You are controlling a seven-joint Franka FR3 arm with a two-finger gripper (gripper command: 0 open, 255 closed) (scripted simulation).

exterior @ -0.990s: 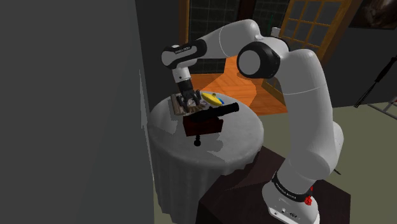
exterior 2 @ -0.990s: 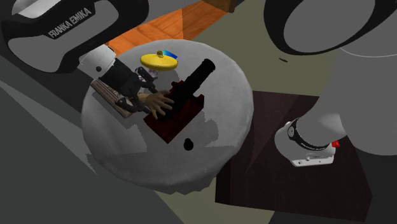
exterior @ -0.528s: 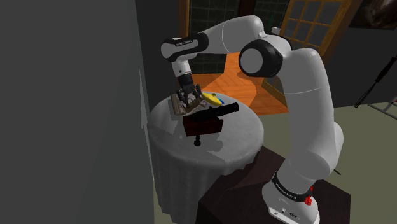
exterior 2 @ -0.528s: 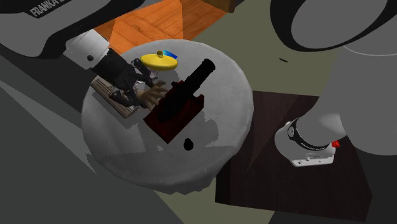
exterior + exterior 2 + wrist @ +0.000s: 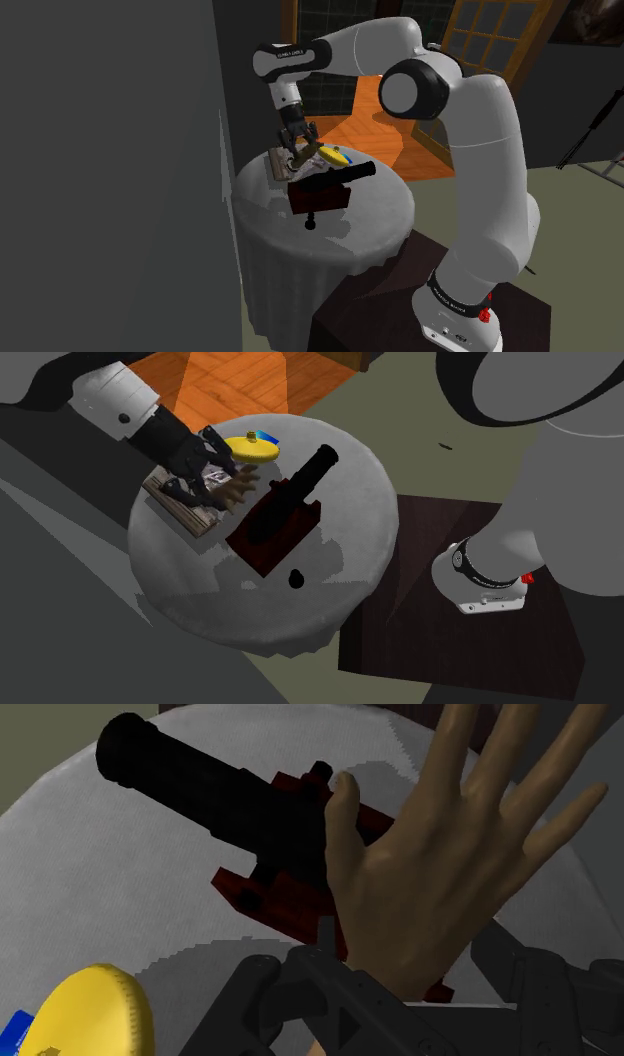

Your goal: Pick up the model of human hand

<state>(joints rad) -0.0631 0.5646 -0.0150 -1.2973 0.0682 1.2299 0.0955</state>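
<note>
The model hand is tan, palm flat, with its fingers spread. My black gripper is shut on its wrist, one finger on each side. In the second exterior view the gripper holds the hand in the air above the round grey table, over the edge of a flat board. In the shoulder view the gripper hangs over the far side of the table, with the hand pointing down below it.
A dark red block with a black cylinder on it lies at the table's middle, just beside the hand. A yellow disc sits near the far rim. A small black knob lies nearer the stand. A grey wall stands close by.
My gripper has risen and drawn back from the red block with the hand clasped in it; the hand, which lay against the block, now hangs above the table.
</note>
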